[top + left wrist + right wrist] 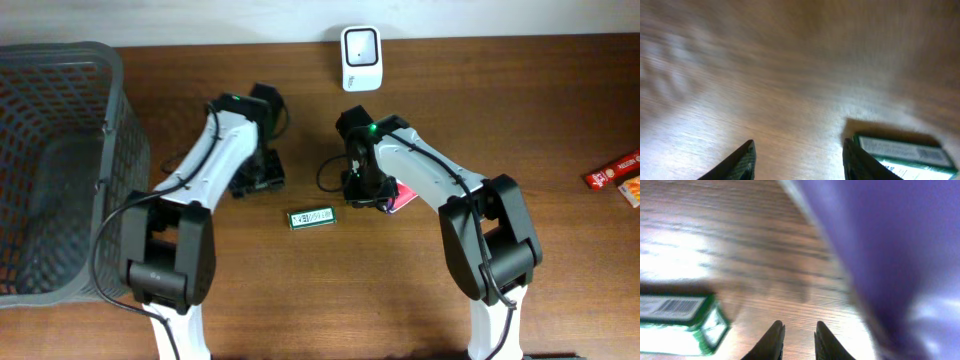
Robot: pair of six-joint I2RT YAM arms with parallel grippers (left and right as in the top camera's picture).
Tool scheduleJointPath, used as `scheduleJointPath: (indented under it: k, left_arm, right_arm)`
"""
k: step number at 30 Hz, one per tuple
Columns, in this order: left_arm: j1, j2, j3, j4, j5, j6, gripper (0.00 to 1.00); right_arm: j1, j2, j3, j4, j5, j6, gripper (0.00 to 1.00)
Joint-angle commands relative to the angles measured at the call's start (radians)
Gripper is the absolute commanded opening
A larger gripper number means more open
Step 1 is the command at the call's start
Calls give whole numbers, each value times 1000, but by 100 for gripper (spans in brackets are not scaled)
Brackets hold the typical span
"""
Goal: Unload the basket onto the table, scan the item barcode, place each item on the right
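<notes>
- The small green box [311,217] is the likeliest item to scan. It lies flat on the wooden table [520,90] between the 2 arms, with its white barcode label facing up, so the code can be read without turning the box.
- The white barcode scanner [360,58] stands at the far edge of the table, well apart from the box. By my reading, the box has to be carried there and shown with its label towards the scanner window.
- The left gripper [799,152] hangs low over bare wood with its jaws spread and nothing between them. The box sits just beside its right finger [852,160], outside the gap, so the spread fits the box but the aim is off to one side.
- The right gripper [796,332] has its jaws drawn nearly together. A thin strip of wood shows between them and nothing is pinched.
- A pink packet [402,196] lies close beside the right gripper, a purple blur in that wrist's view. I cannot tell if they touch.
- The grey mesh basket [118,110] stands at the left edge, probably for scanned goods.
- 2 red snack packs [612,172] lie far right, out of play.
- The task looks early: no item is lifted yet.
</notes>
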Motion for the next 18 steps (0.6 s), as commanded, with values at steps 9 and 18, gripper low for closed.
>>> scheduleJointPath:
  k: [9, 18]
  left_arm:
    - [-63, 9, -184, 267, 131, 0, 6]
    - [-69, 40, -253, 249, 317, 3, 0]
  right_arm:
    - [77, -4, 0, -59, -190, 44, 10]
    - [74, -4, -91, 206, -198, 159, 8]
